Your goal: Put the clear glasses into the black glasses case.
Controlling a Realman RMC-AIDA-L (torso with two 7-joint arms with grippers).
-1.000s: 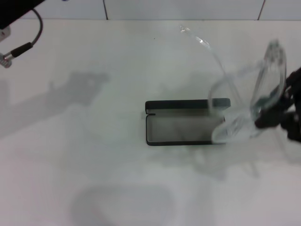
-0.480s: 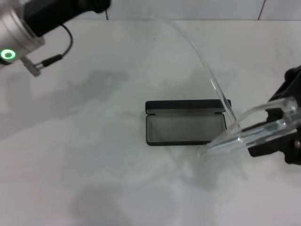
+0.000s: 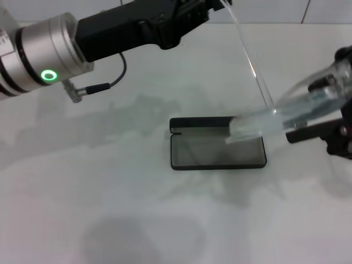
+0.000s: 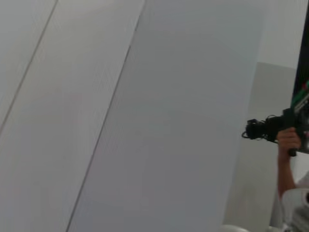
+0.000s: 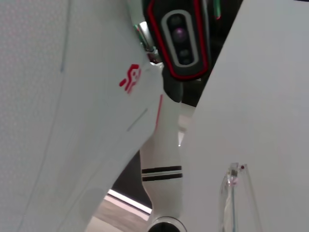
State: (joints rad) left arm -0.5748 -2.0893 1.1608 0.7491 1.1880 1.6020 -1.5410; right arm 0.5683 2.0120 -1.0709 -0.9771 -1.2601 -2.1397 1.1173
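Note:
The black glasses case lies open in the middle of the white table, grey lining up, lid on the far side. The clear glasses hang tilted above the case's right end, held from the right by my right gripper, which is shut on them. One long clear arm rises steeply to the picture's top. My left gripper sits at the top centre, right beside that arm's tip; whether it touches it I cannot tell. A clear edge of the glasses shows in the right wrist view.
My left arm, with a silver cuff and green light and a dangling cable, spans the far left of the table. The left wrist view shows a wall and a person's hand gripping a black device.
My left arm has swept in from the far left to the top centre, reaching the tip of the glasses' arm. My right gripper has carried the glasses up and leftward over the case's right end.

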